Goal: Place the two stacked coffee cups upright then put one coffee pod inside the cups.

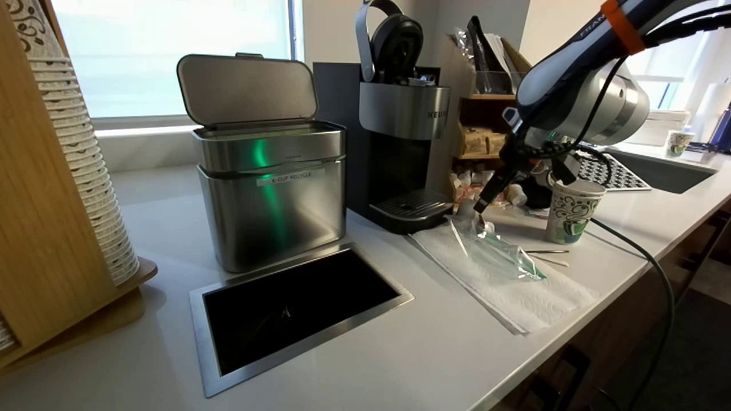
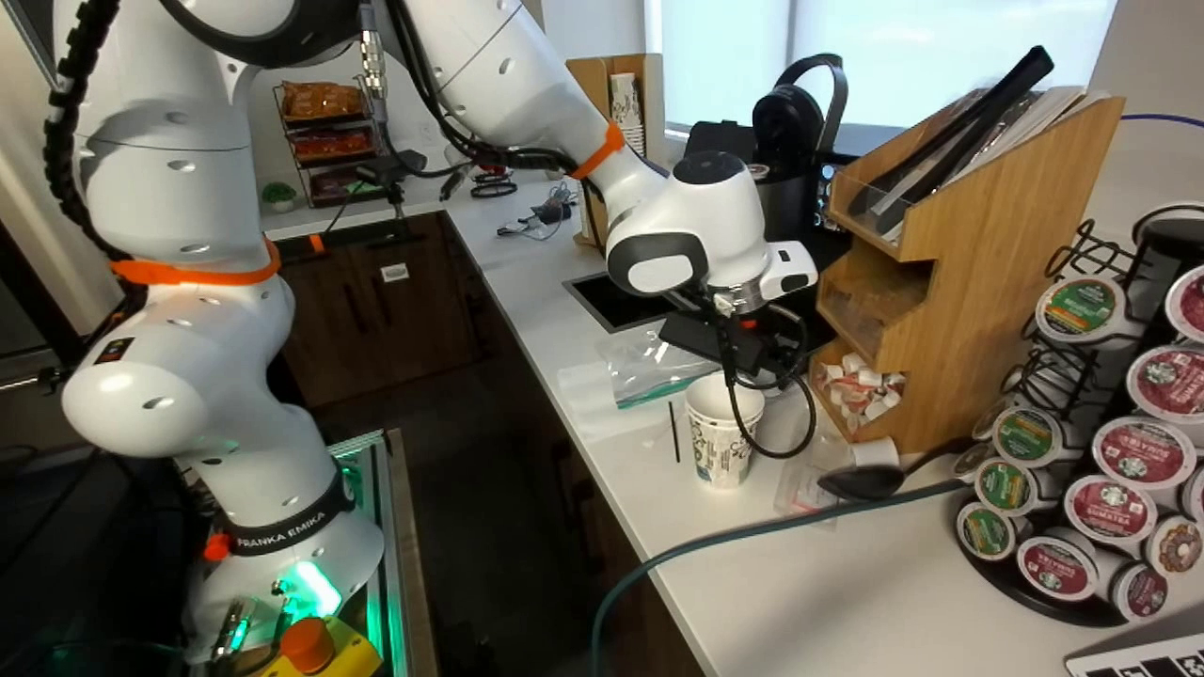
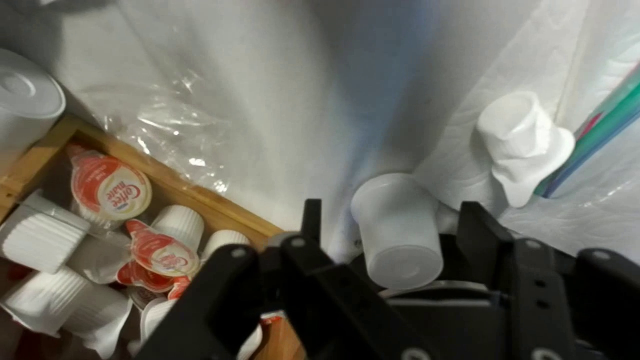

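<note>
The two stacked coffee cups [image 1: 574,214] stand upright and nested on the counter, pale with dark green markings; in an exterior view the cups [image 2: 722,437] show a double rim. None of them appears in the wrist view. A white coffee pod [image 3: 402,230] lies tilted, base toward the camera, between the fingers of my gripper [image 3: 390,205]. Gaps show on both sides of the pod, so the jaws stand open around it without visible contact. In an exterior view my gripper [image 1: 478,212] points down beside the coffee machine; elsewhere the wrist hides the fingers.
Near the gripper are the coffee machine [image 1: 405,108], a wooden organizer [image 2: 1016,254] and a clear bag [image 1: 497,251] on paper towels [image 1: 531,308]. A crumpled white creamer cup [image 3: 517,135] lies on the towel. A cable [image 2: 809,522] crosses the counter; a steel canister [image 1: 274,200] stands farther off.
</note>
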